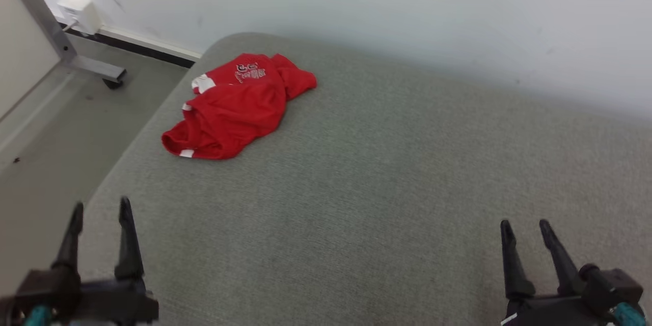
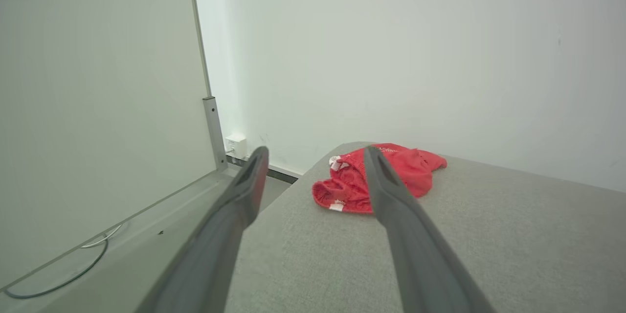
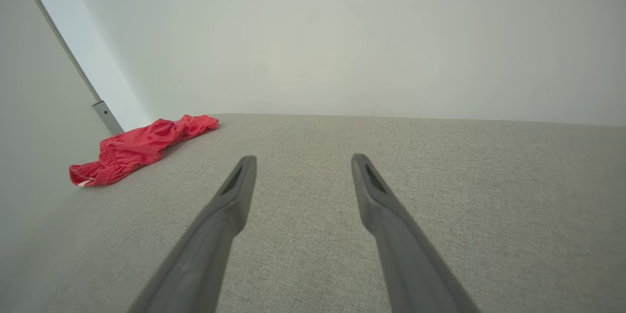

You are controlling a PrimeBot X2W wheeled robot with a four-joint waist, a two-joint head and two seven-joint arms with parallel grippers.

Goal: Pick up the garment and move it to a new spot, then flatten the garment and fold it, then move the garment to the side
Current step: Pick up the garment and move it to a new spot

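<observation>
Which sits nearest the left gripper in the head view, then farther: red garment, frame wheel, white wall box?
From the left gripper:
1. Garment, ahead on the grey surface.
2. Wheel, beyond it on the floor, left.
3. Wall box, farthest back, far left.

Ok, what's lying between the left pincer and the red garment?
Nothing: only the bare grey fabric surface lies between the left pincer and the red garment, as the head view shows.
</observation>
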